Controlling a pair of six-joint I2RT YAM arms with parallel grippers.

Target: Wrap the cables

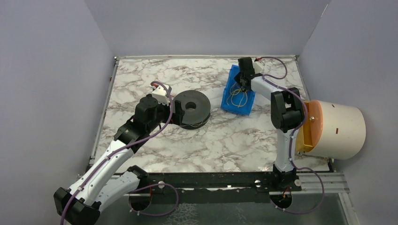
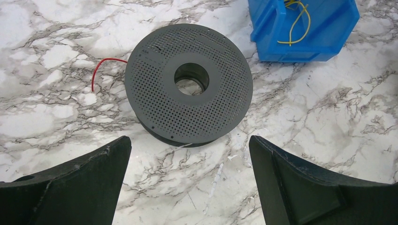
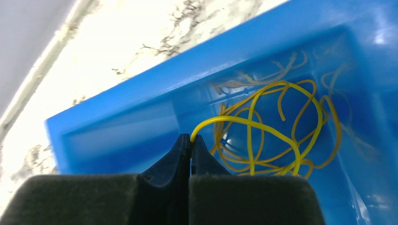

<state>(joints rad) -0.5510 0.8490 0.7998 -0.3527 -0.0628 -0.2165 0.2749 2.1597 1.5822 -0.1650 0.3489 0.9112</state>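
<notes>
right fingers pinch one yellow cable.

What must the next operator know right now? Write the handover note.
Left gripper: open, empty, poised just short of the grey spool.
Right gripper: shut on one end of the yellow cable, down inside the blue bin.
Spool lies flat mid-table; a red wire pokes out beside it.
Done: cable end pinched.
Left: lift the yellow cable out, carry it to the spool and wind it on, probably with the left gripper steadying the spool.
</notes>
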